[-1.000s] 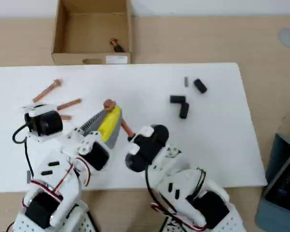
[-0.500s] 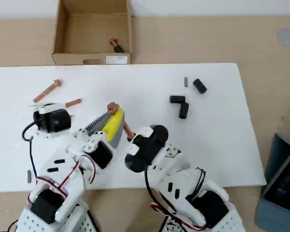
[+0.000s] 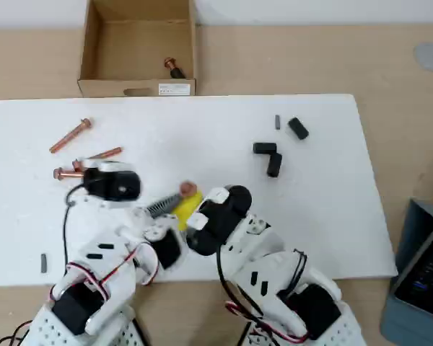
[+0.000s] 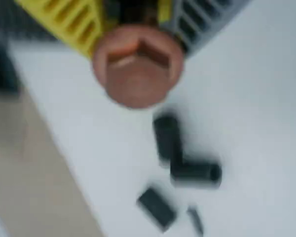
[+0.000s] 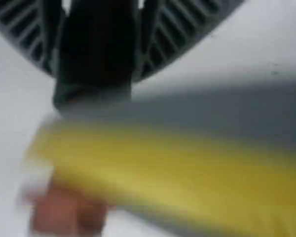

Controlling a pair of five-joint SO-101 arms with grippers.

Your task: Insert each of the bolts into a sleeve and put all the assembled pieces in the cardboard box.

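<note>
My left gripper (image 3: 182, 197), with one yellow and one grey finger, is shut on a copper bolt (image 3: 188, 189) just above the white mat (image 3: 325, 216). The left wrist view looks straight at the bolt's head (image 4: 138, 64). My right gripper (image 5: 96, 29) is shut on a black sleeve (image 5: 94, 54), and the left gripper's yellow finger (image 5: 177, 163) crosses right in front of it. In the high view the right arm (image 3: 220, 213) touches the left gripper's tip. The cardboard box (image 3: 86, 50) at the back holds one assembled piece (image 3: 173, 67).
Three loose bolts (image 3: 71, 135) (image 3: 101, 154) (image 3: 65, 173) lie at the mat's left. Black sleeves (image 3: 265, 148) (image 3: 275, 164) (image 3: 298, 128) lie at the right middle, beside a small dark piece (image 3: 278, 122). Another small dark piece (image 3: 43, 263) lies near the front left edge.
My left arm has swung right and toward the front, carrying the bolt up to the right gripper. That uncovered a bolt at the left. The right arm has kept still.
</note>
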